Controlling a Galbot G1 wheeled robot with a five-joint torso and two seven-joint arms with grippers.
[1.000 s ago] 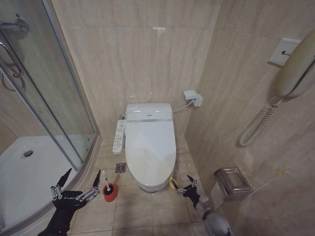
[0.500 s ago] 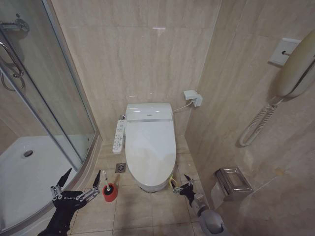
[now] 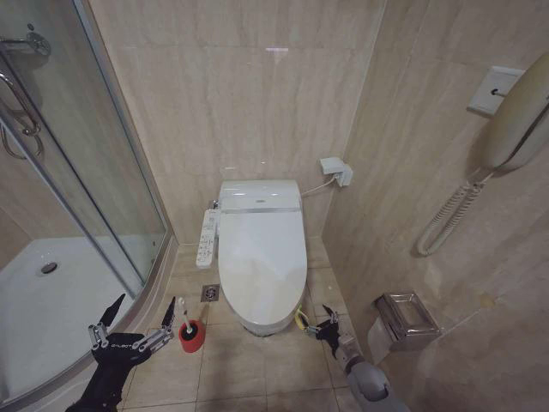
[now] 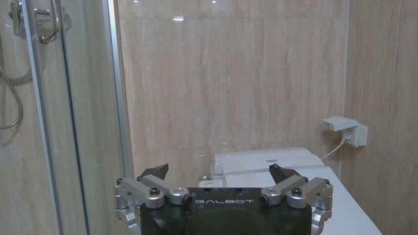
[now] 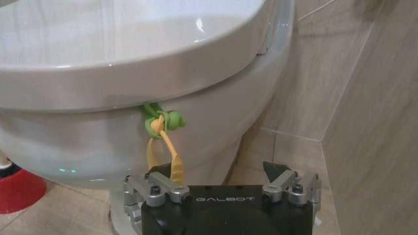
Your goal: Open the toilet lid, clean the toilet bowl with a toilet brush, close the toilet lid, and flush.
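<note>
We see the large glossy white oval plastic toilet lid (image 3: 262, 257) lying shut over the elongated white ceramic toilet bowl (image 3: 268, 324), which stands against the beige tiled back wall (image 3: 240, 94) with a long white button panel (image 3: 207, 239) at its left side. The right gripper (image 3: 321, 324) sits low by the bowl's front right corner, its dark fingers (image 5: 276, 172) spread apart and holding nothing; from the right wrist camera, a yellow loop strap with a green fitting (image 5: 162, 128) hangs from under the lid's rim (image 5: 163, 73) just above those fingers. The left gripper (image 3: 137, 324) is parked low at the left, beside the curved glass shower enclosure (image 3: 77, 215), its fingers (image 3: 111, 309) likewise splayed and empty. Just beside its right fingertip stands the toilet brush (image 3: 184, 316), a thin white stick handle upright in a small round red cup holder (image 3: 192, 336) on the floor tiles (image 3: 249, 369), left of the bowl's front.
</note>
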